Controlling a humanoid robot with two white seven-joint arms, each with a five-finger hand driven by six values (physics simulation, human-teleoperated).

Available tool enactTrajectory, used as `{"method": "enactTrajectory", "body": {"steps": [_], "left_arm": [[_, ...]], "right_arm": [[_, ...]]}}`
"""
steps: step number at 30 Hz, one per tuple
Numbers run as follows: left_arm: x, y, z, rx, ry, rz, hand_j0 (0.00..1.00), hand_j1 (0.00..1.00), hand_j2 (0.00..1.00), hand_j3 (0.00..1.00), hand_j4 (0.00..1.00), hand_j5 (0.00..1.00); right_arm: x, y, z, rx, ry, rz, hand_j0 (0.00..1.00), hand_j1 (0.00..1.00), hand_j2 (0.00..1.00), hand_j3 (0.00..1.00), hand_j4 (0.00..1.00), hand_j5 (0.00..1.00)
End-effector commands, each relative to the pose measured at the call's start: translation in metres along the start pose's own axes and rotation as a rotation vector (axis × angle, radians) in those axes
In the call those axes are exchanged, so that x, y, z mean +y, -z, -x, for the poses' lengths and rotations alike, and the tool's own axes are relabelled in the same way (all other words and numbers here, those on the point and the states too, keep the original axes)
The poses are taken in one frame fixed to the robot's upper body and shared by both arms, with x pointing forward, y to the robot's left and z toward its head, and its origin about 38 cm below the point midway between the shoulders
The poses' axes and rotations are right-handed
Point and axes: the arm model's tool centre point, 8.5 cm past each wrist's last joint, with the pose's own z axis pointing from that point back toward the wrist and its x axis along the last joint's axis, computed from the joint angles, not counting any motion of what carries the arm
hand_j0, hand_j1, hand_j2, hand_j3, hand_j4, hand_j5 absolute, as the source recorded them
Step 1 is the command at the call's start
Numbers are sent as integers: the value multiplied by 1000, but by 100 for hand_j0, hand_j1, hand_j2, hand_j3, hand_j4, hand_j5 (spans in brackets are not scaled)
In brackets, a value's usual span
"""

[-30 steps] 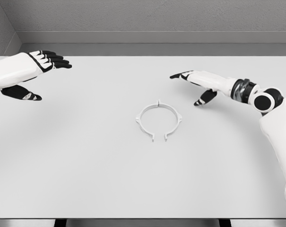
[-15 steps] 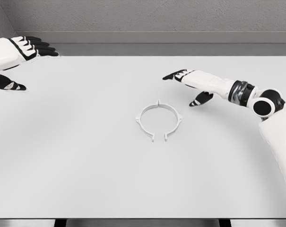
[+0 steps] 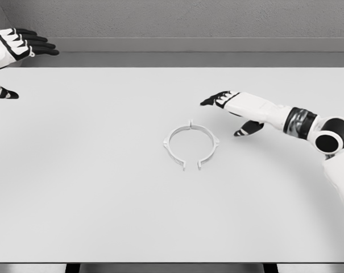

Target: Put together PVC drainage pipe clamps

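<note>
A white ring-shaped pipe clamp [image 3: 190, 145] lies flat near the middle of the white table [image 3: 103, 199], its gap facing the front edge and a small split at its far side. My right hand [image 3: 228, 111] hovers just right of and behind the clamp, fingers spread, palm down, holding nothing. My left hand [image 3: 12, 54] is at the far upper left, partly cut by the picture's edge, fingers extended and empty.
The table's far edge meets a grey wall [image 3: 189, 23] with a ledge. The right forearm [image 3: 297, 122] stretches across the table's right side.
The left hand has drawn back up and to the left, toward the picture's edge. The right hand has dropped slightly and shifted nearer the clamp's right side.
</note>
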Motion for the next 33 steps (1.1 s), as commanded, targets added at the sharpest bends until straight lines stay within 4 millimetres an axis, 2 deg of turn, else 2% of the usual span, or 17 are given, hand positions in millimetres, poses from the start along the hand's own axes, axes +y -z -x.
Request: {"method": "enactTrajectory", "body": {"steps": [1, 12, 14, 20, 33], "left_arm": [[0, 1, -1, -6, -6, -2, 100, 100, 100, 100, 100, 100], [1, 3, -2, -10, -6, -2, 100, 100, 100, 100, 100, 100], [1, 3, -2, -10, -6, -2, 100, 100, 100, 100, 100, 100], [1, 3, -2, -10, -6, -2, 100, 100, 100, 100, 100, 100], [0, 3, -2, -12, -10, -4, 100, 100, 100, 100, 100, 100]], "right_arm": [[-4, -1, -2, -5, -3, 11, 100, 100, 100, 100, 100, 100], [16, 2, -4, -8, 29, -15, 100, 100, 100, 100, 100, 100], [20, 15, -16, -41, 51, 3, 100, 100, 100, 100, 100, 100], [21, 24, -23, -61, 60, 14, 100, 100, 100, 100, 100, 100], [34, 23, -25, -60, 77, -1, 100, 100, 100, 100, 100, 100]]}}
